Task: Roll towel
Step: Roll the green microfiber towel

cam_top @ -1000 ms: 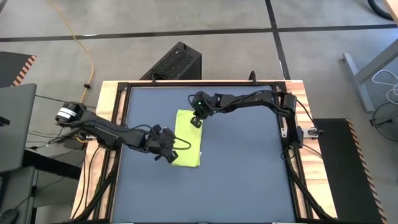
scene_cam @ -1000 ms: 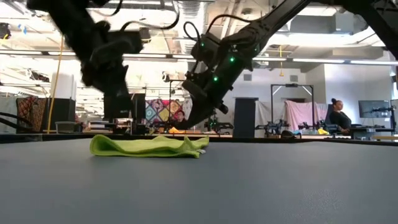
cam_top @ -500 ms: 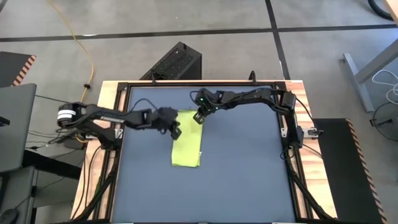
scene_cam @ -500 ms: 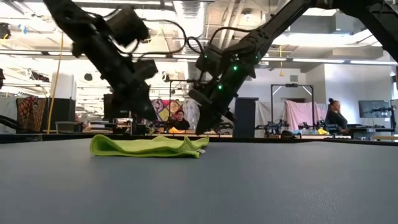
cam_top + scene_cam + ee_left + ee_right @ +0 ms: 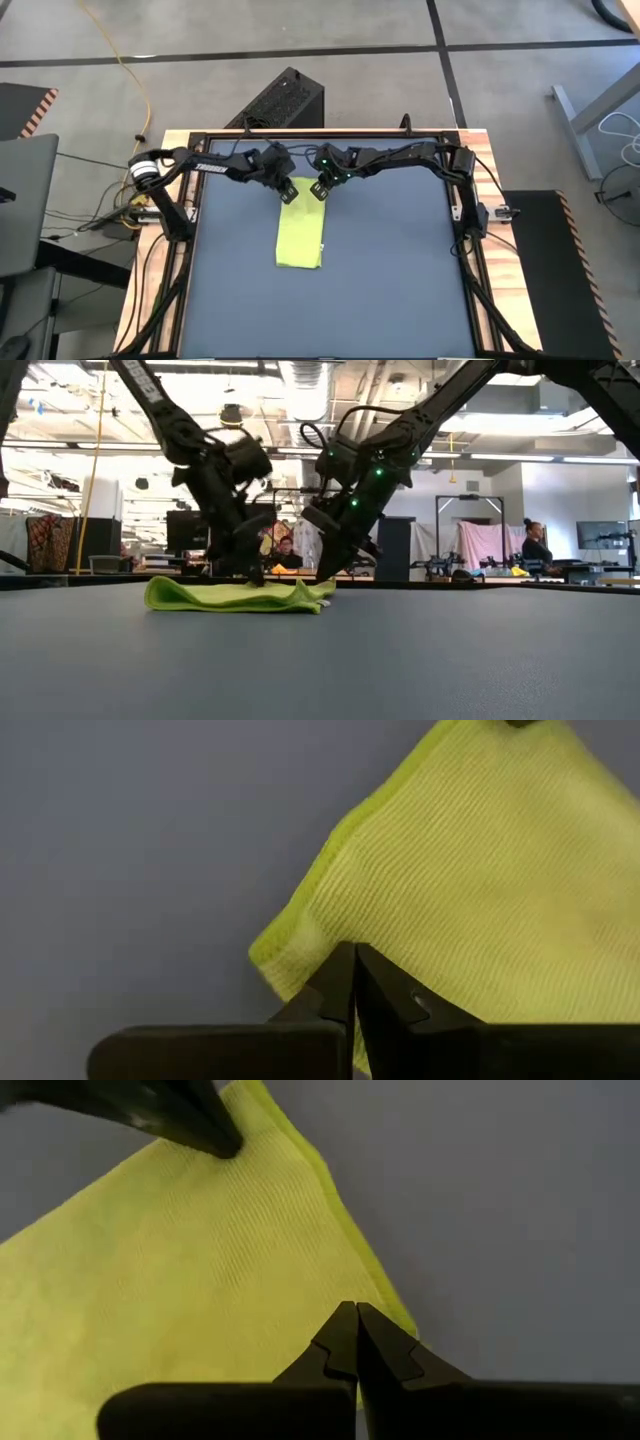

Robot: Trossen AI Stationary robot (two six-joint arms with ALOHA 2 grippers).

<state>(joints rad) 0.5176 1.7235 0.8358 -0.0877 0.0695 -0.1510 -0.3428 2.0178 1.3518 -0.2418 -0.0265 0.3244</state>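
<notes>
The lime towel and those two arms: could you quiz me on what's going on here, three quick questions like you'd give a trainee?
1. True or false: the towel is already rolled up.
2. Which end of the towel are the left gripper and right gripper at: far or near?
3. Their fingers are: A) wide open B) shut

Key: 1 false, it lies folded flat; 2 the far end, one at each corner; 3 B.

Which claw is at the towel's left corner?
The left gripper, at the towel's far left corner. The right gripper sits at the far right corner. Both are shut.
</notes>
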